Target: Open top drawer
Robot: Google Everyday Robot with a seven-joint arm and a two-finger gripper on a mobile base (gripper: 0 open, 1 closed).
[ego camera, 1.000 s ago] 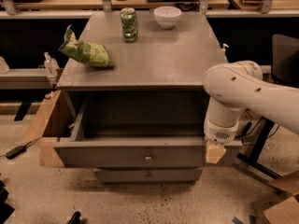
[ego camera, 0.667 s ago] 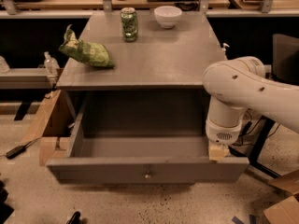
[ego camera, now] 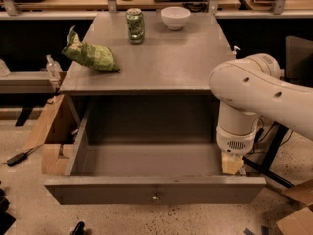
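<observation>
Now the top drawer [ego camera: 112,194] stands far out from under the cabinet top [ego camera: 161,62], a touch farther than a moment ago, its front edge over open floor [ego camera: 195,219]. The gripper [ego camera: 232,163] hangs at the drawer's right wall near the front corner; its hold cannot be told.

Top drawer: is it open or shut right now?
Open. The top drawer is pulled far out from under the cabinet top, its grey inside in plain view. The gripper sits at its right front corner.

Grey top drawer [ego camera: 146,192], brass knob [ego camera: 155,197]; tan gripper [ego camera: 232,163] at its right front corner.
</observation>
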